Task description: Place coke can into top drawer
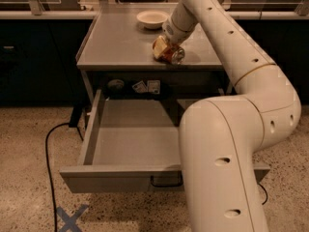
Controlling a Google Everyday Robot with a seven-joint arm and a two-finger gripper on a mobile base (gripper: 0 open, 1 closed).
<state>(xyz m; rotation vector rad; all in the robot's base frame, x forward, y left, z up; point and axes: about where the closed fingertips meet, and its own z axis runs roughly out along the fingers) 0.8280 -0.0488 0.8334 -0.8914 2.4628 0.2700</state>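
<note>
The coke can (174,55) is red with a silver end and lies tilted near the front edge of the grey cabinet top (120,42). My gripper (165,49) reaches down from the white arm and is closing on the can, with a cream finger (158,48) on its left side. The top drawer (123,177) is pulled fully open below, its grey inside bare. Its dark loop handle (166,182) shows on the front panel. My arm's large forearm covers the drawer's right part.
A cream shallow bowl (152,18) stands at the back of the cabinet top. Small items (147,86) lie in the recess behind the drawer. A black cable (48,144) runs over the speckled floor at the left. A blue tape cross (71,217) marks the floor.
</note>
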